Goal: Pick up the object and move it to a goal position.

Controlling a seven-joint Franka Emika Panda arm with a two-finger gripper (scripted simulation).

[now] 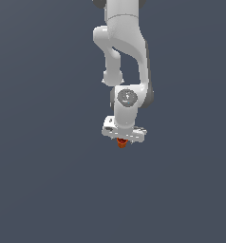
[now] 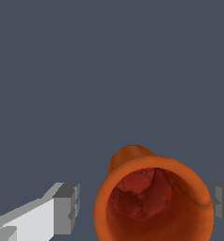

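The object (image 2: 154, 197) is a small orange-red cup with a round rim and a dark reddish hollow, seen from above in the wrist view. It sits between the two fingers of my gripper (image 2: 144, 209). One grey pad (image 2: 67, 207) stands a small gap away from the cup's wall, and the other pad (image 2: 223, 203) is right at its rim. In the exterior view the white arm points straight down, and the object (image 1: 121, 143) peeks out just under the gripper (image 1: 122, 140), much narrower than the hand. The jaws stand wide, straddling the cup.
Flat dark blue-grey ground (image 1: 43, 180) spreads in every direction around the arm. No other object, container or edge shows in either view.
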